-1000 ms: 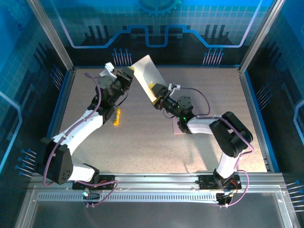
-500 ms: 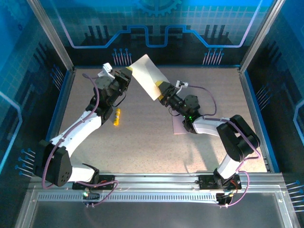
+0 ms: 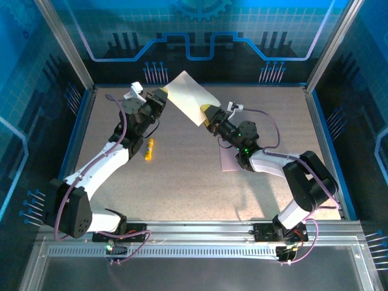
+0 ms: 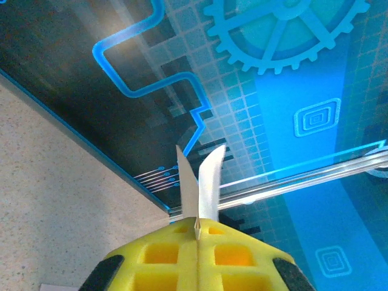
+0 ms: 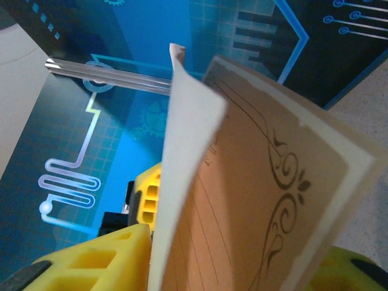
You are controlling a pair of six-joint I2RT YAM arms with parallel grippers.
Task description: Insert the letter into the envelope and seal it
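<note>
The bench was speckled grey, with both arms reaching toward its far edge. Above it the letter hung in the air between them, tilted, tan on one face and pale on the back. It looked light and limp: folded along its creases, it bowed open in the right wrist view, so I judged it would flop or crease if pinched anywhere but close to an edge or fold.

The envelope lay flat on the bench, mostly under the right arm. Its flap was hidden from me.

The left gripper was clamped tight on the letter's left edge, its yellow fingers meeting on the sheet. The right gripper sat at the lower right corner, jaws partly apart with the paper between them. I could not tell whether they had pinched it.

A small yellow stick lay near the left arm, too small to identify.
</note>
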